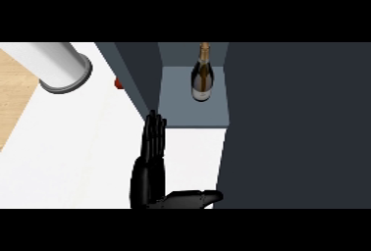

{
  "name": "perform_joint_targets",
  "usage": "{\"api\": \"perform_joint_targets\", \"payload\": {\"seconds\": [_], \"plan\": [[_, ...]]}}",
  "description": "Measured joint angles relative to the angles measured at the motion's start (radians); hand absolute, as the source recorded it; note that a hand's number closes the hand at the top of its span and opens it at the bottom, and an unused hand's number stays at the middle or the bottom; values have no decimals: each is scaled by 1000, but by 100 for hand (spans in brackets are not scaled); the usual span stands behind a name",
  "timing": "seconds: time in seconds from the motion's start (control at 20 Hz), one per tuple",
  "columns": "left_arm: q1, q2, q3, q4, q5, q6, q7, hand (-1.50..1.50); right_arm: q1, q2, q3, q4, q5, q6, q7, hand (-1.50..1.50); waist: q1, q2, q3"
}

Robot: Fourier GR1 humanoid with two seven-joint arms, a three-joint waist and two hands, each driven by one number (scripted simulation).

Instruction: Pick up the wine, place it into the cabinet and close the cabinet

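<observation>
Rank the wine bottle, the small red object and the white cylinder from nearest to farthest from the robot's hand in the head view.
From the hand:
1. Red object, up-left, beside the cabinet wall.
2. Wine bottle, up-right, inside the cabinet. Close to the first; hard to call.
3. White cylinder, far upper left.

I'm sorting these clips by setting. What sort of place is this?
Probably a kitchen: a white counter carries a dark cabinet whose open compartment holds a wine bottle. A black hand is held above the counter with straight fingers, at the front of the cabinet.
</observation>
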Motion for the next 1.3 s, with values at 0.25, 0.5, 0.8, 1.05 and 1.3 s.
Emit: {"api": "perform_joint_targets", "payload": {"seconds": [0.25, 0.5, 0.8, 1.05, 1.3], "plan": [[108, 78, -23, -146, -23, -34, 5, -150, 12, 3, 21, -4, -11, 17, 18, -150, 0, 0, 0], [192, 167, -26, -242, -25, -102, 2, -150, 39, -8, 34, 4, -37, 66, 28, 150, 0, 0, 0], [302, 290, 9, -354, -2, -217, -18, -150, 63, -22, 57, 4, -50, 120, 15, 150, 0, 1, 0], [355, 364, 82, -399, 36, -288, -23, -150, 130, -2, 144, -2, -62, 138, 39, 150, -2, 0, 0], [417, 433, 173, -465, 85, -338, -26, -150, 183, 28, 240, 4, -75, 129, 66, 150, 1, 0, 0]]}}
